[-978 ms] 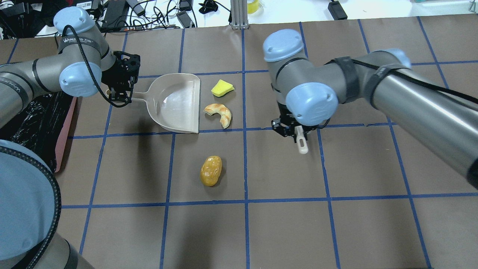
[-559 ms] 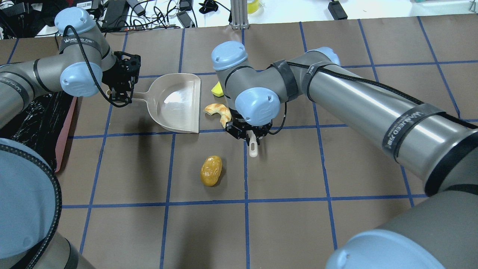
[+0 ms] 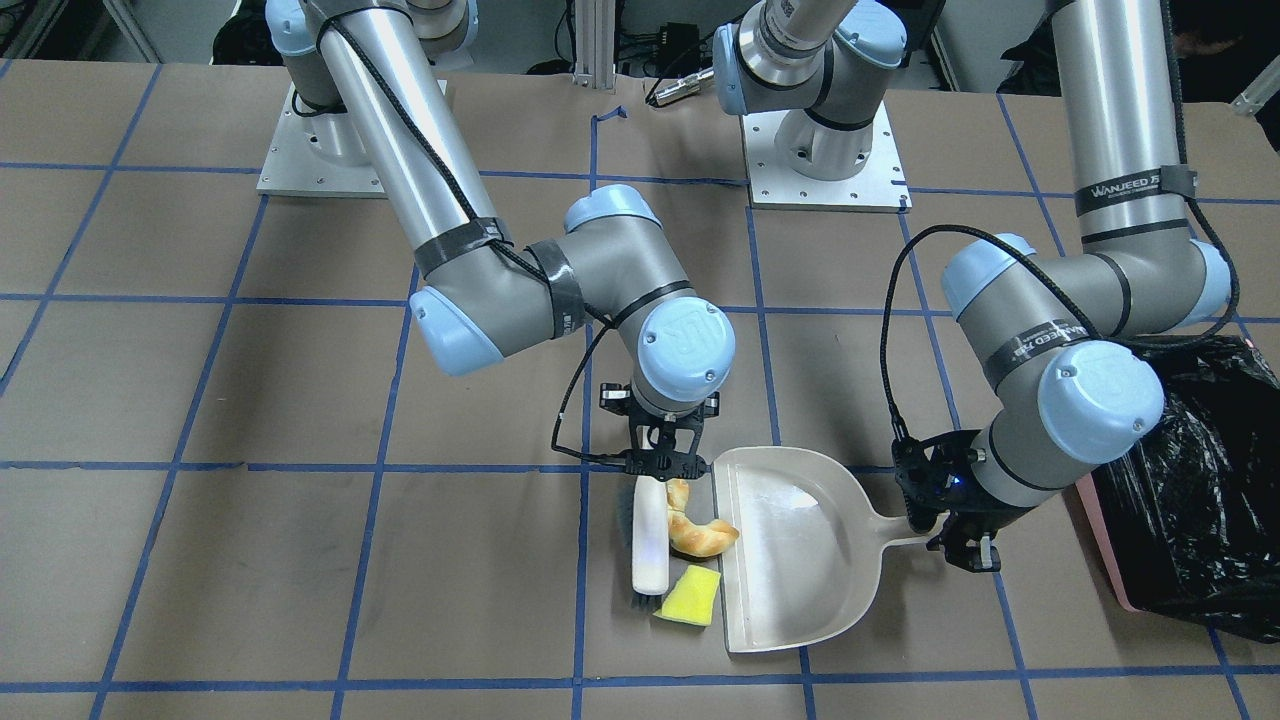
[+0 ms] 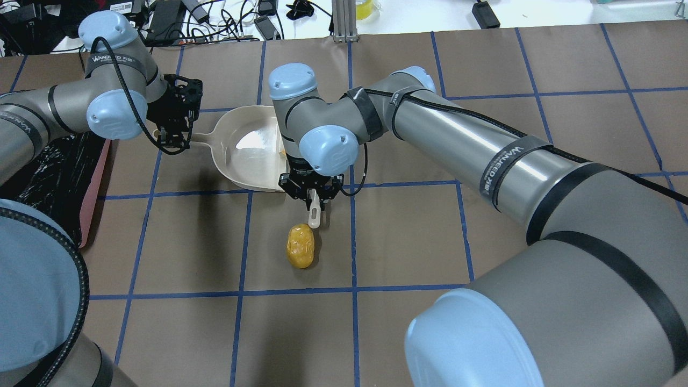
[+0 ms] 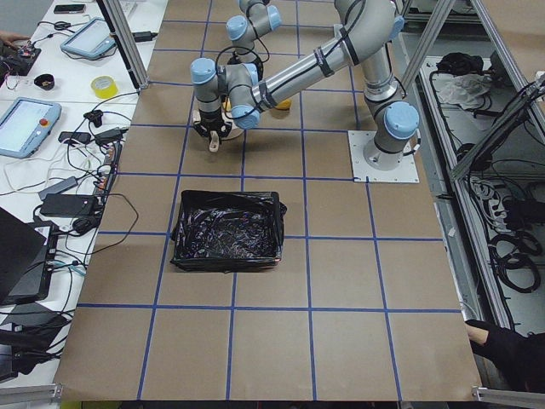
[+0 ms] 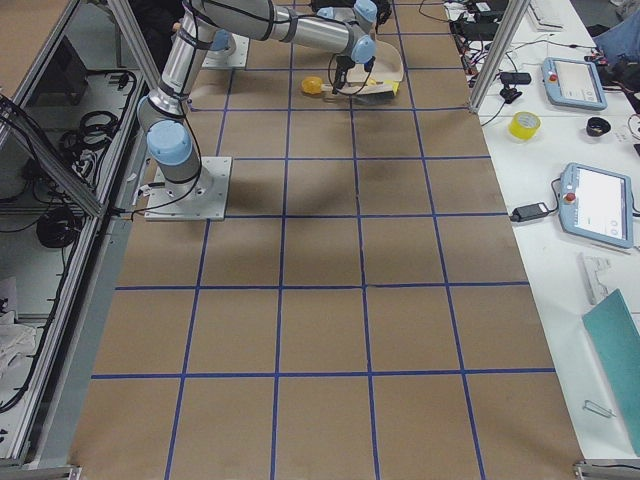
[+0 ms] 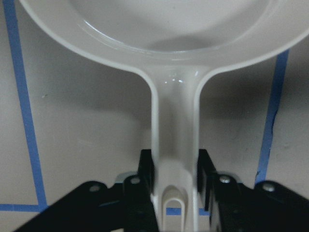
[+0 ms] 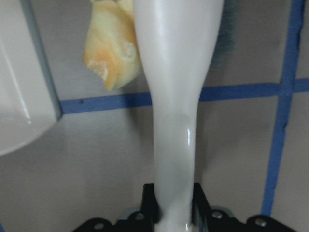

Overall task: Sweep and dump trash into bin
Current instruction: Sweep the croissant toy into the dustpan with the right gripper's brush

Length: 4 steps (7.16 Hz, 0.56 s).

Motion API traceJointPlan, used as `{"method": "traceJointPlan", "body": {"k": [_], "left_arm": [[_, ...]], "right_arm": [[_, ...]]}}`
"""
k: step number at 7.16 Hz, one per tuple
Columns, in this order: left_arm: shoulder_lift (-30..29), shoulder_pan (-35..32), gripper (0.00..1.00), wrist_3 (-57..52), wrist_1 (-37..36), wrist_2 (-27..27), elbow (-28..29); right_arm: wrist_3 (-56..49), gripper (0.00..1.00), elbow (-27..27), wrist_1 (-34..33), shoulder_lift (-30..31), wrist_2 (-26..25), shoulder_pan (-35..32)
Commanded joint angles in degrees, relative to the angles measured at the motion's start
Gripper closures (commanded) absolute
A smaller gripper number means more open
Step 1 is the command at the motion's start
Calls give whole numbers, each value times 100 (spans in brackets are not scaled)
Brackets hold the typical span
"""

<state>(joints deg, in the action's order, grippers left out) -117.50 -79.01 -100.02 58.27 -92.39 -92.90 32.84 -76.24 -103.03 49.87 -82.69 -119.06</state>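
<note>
My left gripper point(image 3: 965, 545) point(image 4: 174, 141) point(image 7: 176, 169) is shut on the handle of the cream dustpan point(image 3: 800, 540) point(image 4: 247, 156), which lies flat on the table. My right gripper point(image 3: 662, 470) point(image 4: 312, 196) point(image 8: 174, 193) is shut on the cream brush point(image 3: 648, 535). The brush stands against the curved pastry piece point(image 3: 700, 535) point(image 8: 113, 53) and the yellow sponge point(image 3: 690, 595), both right at the pan's open edge. The golden-yellow roll point(image 4: 301, 245) lies apart, nearer the robot, just below the brush handle's end. The pink bin with its black bag point(image 3: 1190, 520) point(image 5: 226, 230) stands beyond the left gripper.
Blue tape lines grid the brown table. An aluminium post point(image 4: 344, 21) and loose cables stand at the far edge. Tablets and a tape roll point(image 5: 104, 85) lie on the side bench. The right arm's forearm point(image 4: 484, 150) crosses the table's middle.
My right arm has swept the brush leftward, pushing the pastry and sponge against the dustpan's open edge. The left gripper, the dustpan and the golden roll have stayed put.
</note>
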Motion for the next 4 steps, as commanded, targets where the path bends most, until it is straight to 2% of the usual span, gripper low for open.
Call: {"method": "traceJointPlan", "body": {"k": [1,3,4], "left_arm": [[-1,0,100,0,0,2,0],[16,0,100,0,0,2,0],[17,0,100,0,0,-7,0]], "right_arm": [[432,100,634,2,-372,497,-301],[688,100,1065,2,-426,1138,-398],[741,100,1206,2,-469,1211,-459]]}}
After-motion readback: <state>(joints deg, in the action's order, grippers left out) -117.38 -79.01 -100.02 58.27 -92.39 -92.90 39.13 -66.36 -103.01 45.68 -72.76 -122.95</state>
